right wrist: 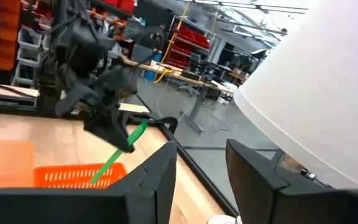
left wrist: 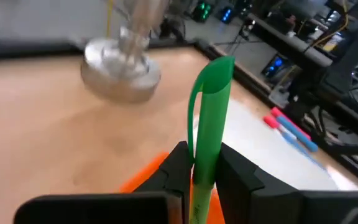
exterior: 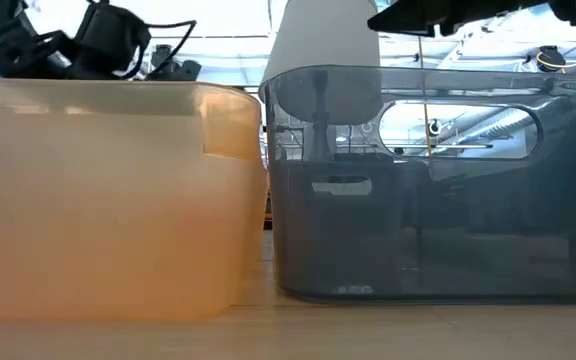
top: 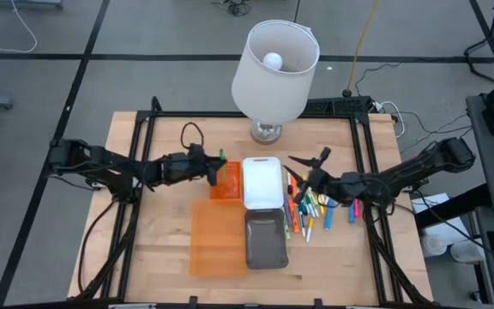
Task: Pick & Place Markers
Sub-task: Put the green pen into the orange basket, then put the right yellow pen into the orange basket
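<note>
Grey tiled floor (top: 144, 34) around the table, cluttered workshop benches (right wrist: 185, 68) beyond.

The desk (top: 170, 249) is pale wood with visible grain, matt and smooth, edged by a black metal frame (top: 144, 116); the lamp base (left wrist: 120, 62) at upper left of the left wrist frame is polished metal, glossy; the lampshade (top: 274, 73) looks like white cloth or paper, matt; the orange tray (exterior: 108, 200) is translucent plastic, frosted; the grey tray (exterior: 433, 185) is smoky see-through plastic, glossy; the white tray (top: 262, 182) is opaque, smooth plastic; the green marker (left wrist: 207, 124) is smooth plastic with a slight sheen; the left pincer (left wrist: 199, 177) is matt black plastic; the floor (top: 50, 77) is dull grey.
</note>
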`<move>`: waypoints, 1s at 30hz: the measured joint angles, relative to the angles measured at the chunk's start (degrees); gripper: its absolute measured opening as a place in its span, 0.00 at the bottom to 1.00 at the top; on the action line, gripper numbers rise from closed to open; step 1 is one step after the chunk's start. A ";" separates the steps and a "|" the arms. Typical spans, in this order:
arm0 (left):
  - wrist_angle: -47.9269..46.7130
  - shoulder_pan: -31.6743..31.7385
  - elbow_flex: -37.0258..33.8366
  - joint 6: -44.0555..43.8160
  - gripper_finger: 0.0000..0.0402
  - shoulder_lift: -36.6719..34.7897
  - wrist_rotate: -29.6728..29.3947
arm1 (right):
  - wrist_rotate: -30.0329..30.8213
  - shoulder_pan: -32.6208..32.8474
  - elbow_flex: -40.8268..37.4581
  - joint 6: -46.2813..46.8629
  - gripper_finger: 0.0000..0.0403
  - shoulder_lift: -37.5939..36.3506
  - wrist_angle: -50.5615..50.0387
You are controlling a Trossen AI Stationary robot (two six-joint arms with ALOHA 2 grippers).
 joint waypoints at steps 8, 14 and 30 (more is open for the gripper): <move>1.03 -2.86 -0.90 -0.78 0.20 -0.02 0.26 | -0.15 0.60 0.00 -0.01 0.32 -1.04 -1.15; 0.68 -3.57 -0.90 0.50 0.39 -0.02 0.28 | -0.15 0.60 0.00 0.05 0.32 -1.03 -2.14; 6.04 -3.57 -0.90 9.49 0.57 -0.02 2.63 | 11.78 4.63 0.00 2.13 0.32 -1.31 -3.53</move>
